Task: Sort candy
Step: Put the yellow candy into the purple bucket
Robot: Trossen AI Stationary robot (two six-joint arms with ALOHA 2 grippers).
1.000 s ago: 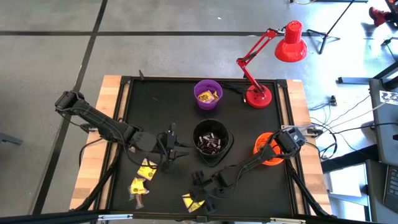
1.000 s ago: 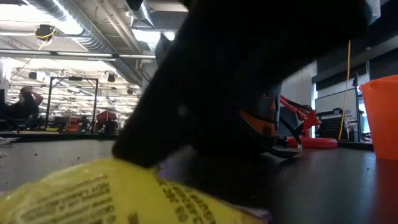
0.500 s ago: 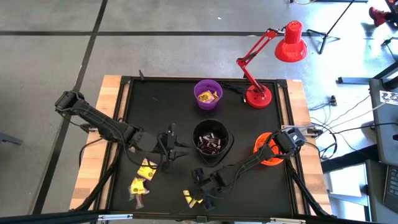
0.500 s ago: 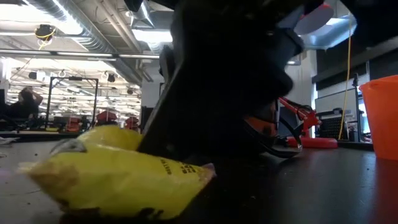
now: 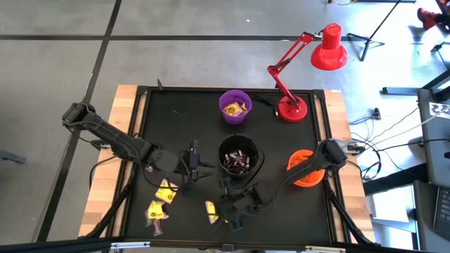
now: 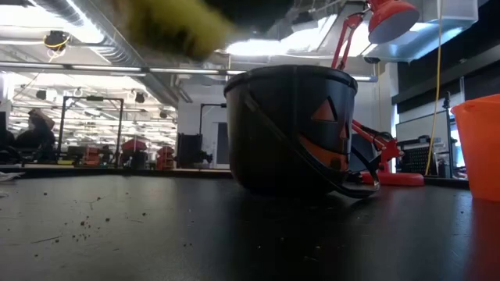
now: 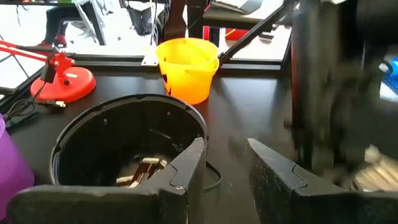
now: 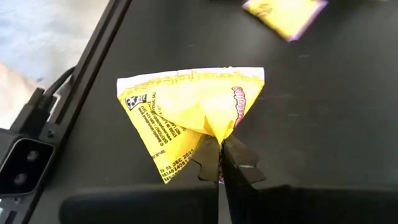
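In the right wrist view, my right gripper (image 8: 219,155) is shut on a yellow candy packet (image 8: 186,115). From above, that packet (image 5: 210,210) is near the table's front, in front of the black bowl (image 5: 239,159). More yellow candy (image 5: 166,190) lies on the mat to its left. My left gripper (image 7: 222,167) hovers open beside the black bowl's left side and holds nothing. The purple bowl (image 5: 235,107) has yellow candy in it, and the black bowl has dark pieces. My right gripper pinches the yellow packet between its two fingertips at a bunched fold on its near edge (image 8: 214,135). The fingers slant down from the table's right side. The packet fans out beyond the tips and is lifted clear of the mat, showing as a yellow blur (image 6: 176,23) high in the low view.
The orange bowl (image 5: 302,169) stands at the right under my right arm. A red desk lamp (image 5: 292,105) stands at the back right. A raised black frame (image 8: 93,68) runs around the mat.
My right gripper has shut on the yellow packet and risen, drawing back a little from the near edge. The packet, which lay on the mat, is now lifted clear and has gone up out of the low view's middle.
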